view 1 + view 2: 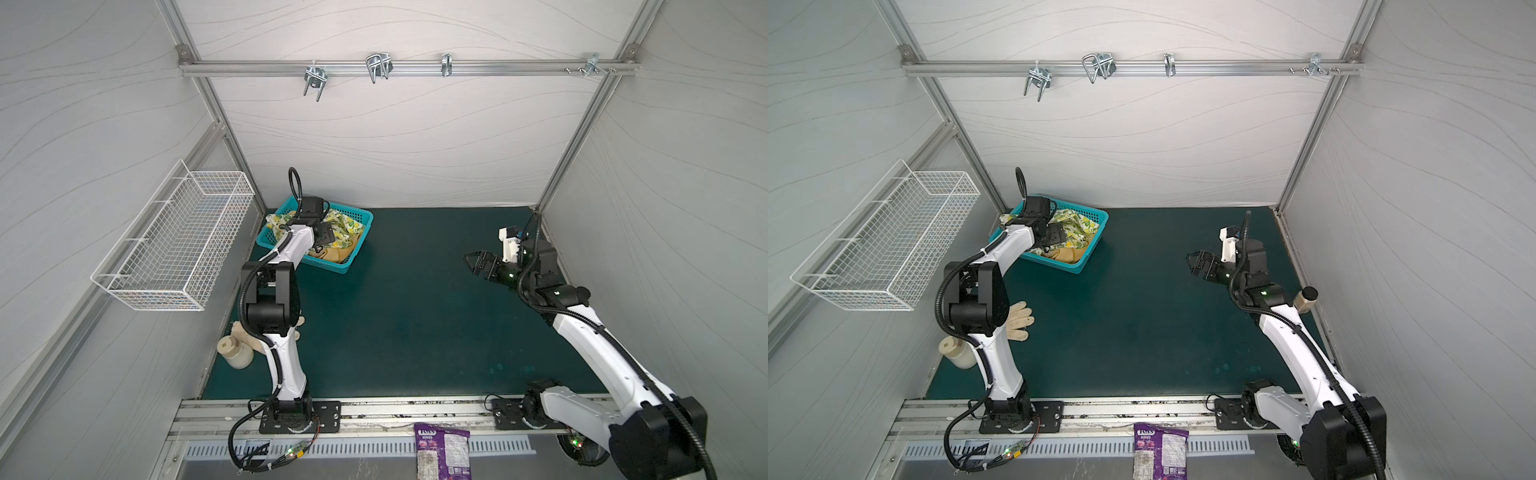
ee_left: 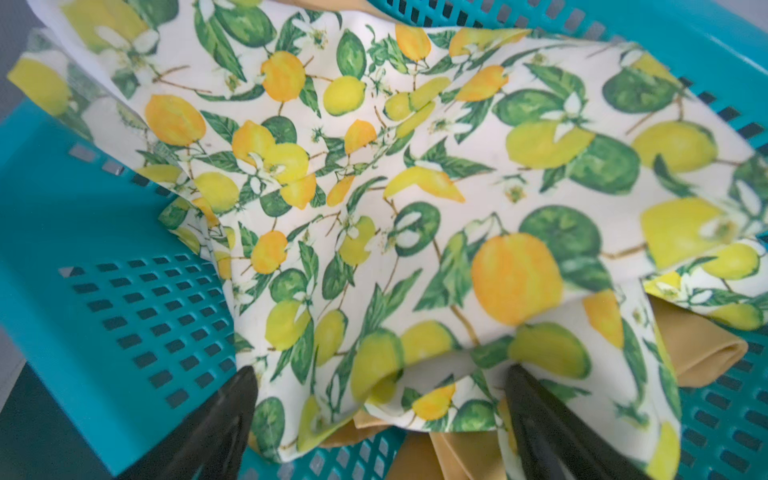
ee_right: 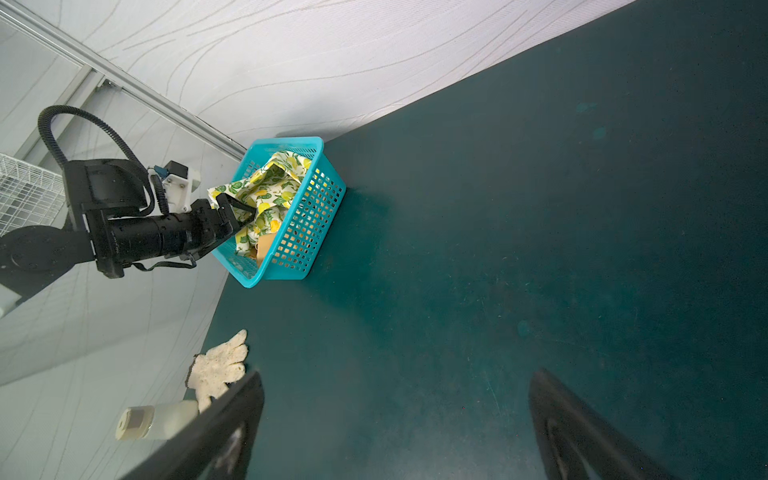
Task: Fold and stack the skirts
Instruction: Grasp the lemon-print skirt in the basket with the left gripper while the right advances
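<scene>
— Teal plastic basket (image 1: 360,241) at the far left of the dark green mat (image 1: 395,311). Holds both skirts?

— Holds both. Lemon-print skirt (image 2: 374,187) on top, crumpled, spilling over the left rim. Mustard skirt (image 2: 698,345) underneath, peeking out in folded edges.

— And the left gripper (image 2: 380,370)?

— Down inside the basket, jaws spread wide, black fingers (image 2: 540,415) either side of a raised fold of the lemon cloth. Touching the print, not yet pinching it.

— Right gripper (image 1: 468,264)?

— Well apart from the basket, above bare mat on the right side. Jaws wide, nothing between them.

— Anything else down there?

— Pale knit glove (image 1: 1019,320) and cream bottle (image 1: 237,353) close together beside the left arm, near the mat's front left edge.
</scene>
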`<act>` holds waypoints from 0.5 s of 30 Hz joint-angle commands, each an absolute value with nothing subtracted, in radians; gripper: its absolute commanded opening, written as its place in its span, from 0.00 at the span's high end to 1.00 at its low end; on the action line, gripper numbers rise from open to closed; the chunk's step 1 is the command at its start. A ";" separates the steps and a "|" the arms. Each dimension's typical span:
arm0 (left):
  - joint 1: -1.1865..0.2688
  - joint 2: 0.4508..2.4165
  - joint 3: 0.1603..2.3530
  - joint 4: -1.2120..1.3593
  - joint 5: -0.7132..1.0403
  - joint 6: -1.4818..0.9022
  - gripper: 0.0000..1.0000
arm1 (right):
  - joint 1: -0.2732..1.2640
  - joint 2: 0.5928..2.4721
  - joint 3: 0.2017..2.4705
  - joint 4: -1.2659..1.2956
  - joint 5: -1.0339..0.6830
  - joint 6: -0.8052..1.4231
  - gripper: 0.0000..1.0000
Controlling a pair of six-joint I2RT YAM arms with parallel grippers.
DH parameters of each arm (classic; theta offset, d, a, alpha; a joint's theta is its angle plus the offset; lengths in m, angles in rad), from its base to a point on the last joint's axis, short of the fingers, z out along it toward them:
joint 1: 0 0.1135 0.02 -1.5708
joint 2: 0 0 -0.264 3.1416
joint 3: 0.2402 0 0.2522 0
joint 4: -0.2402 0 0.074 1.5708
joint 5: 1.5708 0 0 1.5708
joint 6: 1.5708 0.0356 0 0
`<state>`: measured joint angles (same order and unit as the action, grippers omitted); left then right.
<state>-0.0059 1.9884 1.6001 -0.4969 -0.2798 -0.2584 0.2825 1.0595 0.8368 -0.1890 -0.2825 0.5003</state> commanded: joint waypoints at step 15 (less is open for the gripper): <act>0.020 2.115 1.770 -0.490 -0.256 -0.252 0.45 | 0.319 1.039 0.798 -0.167 -0.290 0.517 0.01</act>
<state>0.0093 2.0861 1.7168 -0.4900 -0.2646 -0.2527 0.3099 1.0557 0.8104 -0.1837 -0.2893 0.5068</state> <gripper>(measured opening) 0.557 0.993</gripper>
